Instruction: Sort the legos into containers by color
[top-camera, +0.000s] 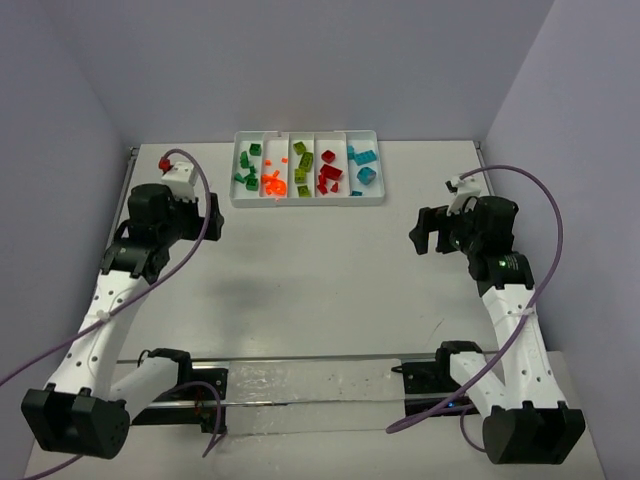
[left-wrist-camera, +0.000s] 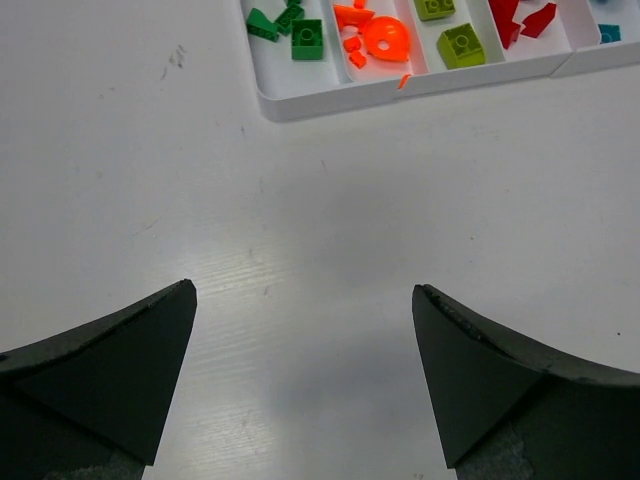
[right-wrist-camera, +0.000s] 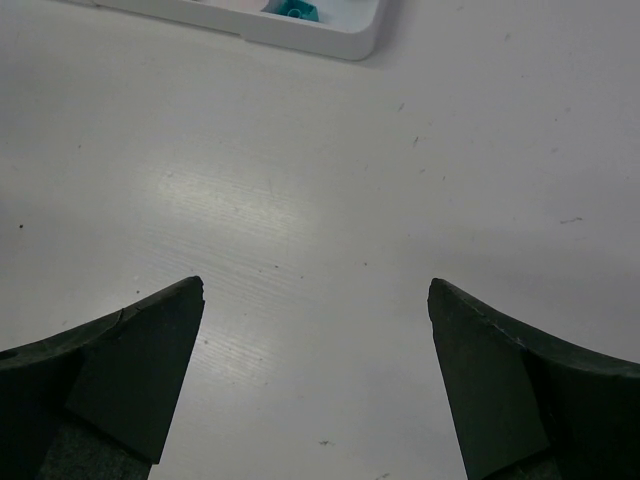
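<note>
Top external: color-grouped legos (top-camera: 328, 176) in containers (top-camera: 310, 203)

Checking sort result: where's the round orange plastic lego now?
Left wrist view: round orange lego sits in the white plastic tray, second compartment from the left, near end.

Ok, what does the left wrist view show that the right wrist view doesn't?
Left wrist only: dark green bricks, orange bricks, lime bricks and red bricks in separate compartments of the white tray. Right wrist only: the tray's right-hand corner. Both: the tray, a teal brick, the table, each arm's own jaws open.
</note>
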